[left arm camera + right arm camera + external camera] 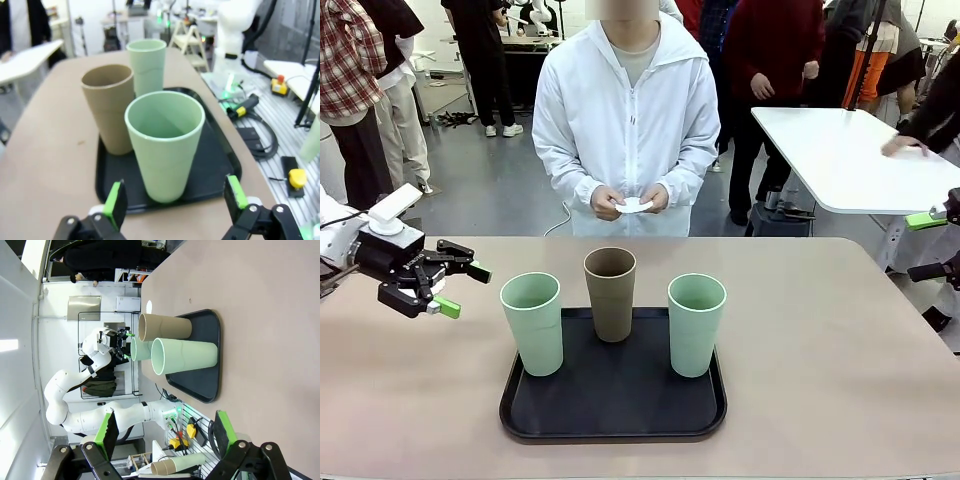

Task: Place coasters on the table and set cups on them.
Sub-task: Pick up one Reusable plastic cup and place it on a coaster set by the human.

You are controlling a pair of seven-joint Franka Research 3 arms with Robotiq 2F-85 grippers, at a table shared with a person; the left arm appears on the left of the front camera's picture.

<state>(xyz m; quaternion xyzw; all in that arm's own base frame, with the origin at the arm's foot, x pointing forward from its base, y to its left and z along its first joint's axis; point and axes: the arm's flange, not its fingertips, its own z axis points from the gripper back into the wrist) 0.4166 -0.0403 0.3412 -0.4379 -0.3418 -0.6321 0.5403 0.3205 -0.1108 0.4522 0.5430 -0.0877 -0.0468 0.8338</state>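
Front view: all three cups stand upright on the black rounded-square plastic tray [610, 418] on the beige-tan matte table [820, 380]. There's a pale mint green tapered cup on the left [532, 322], the brown-taupe tapered cup [611, 293] at the back middle, and another mint green cup on the right [696, 323]. The person in the white jacket [625, 120] holds a thin white round coaster [633, 206] beyond the far edge. The left gripper [465, 290] hovers left of the tray, jaws apart and empty. The right gripper [928, 245] sits at the right edge.

Left wrist view: the nearest mint cup lines up between the spread fingers [116, 204], untouched.

Right wrist view: the right gripper's jaws are wide apart and empty, and the cups and tray are well off.
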